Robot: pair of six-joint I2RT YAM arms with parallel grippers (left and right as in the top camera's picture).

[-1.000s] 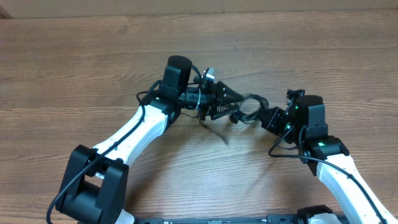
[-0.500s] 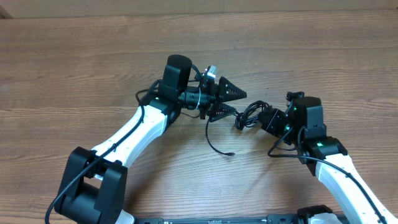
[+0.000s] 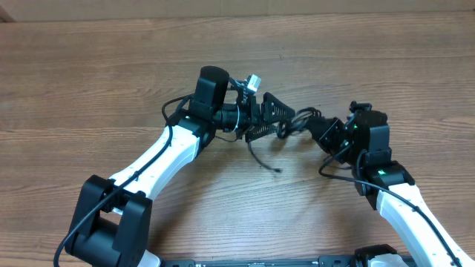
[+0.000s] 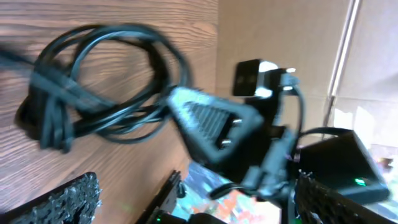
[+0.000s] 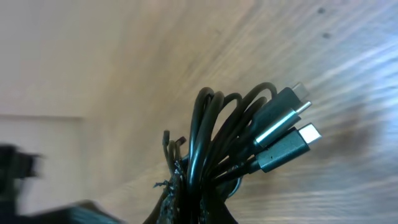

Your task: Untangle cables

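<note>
1. My right hand (image 3: pixel 319 128): clenched on the cables (image 5: pixel 206 144), a black bunch held off the bench (image 3: pixel 111 59), plugs (image 5: pixel 287 127) fanning past the grip
2. One loose strand (image 3: pixel 260 162): trailing down onto the bench
3. My left hand (image 3: pixel 286 122): released, fingers spread wide beside the bunch

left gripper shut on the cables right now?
No: in the overhead view the left gripper has its fingers spread wide apart, while the cables are bunched in the shut right gripper.
</note>
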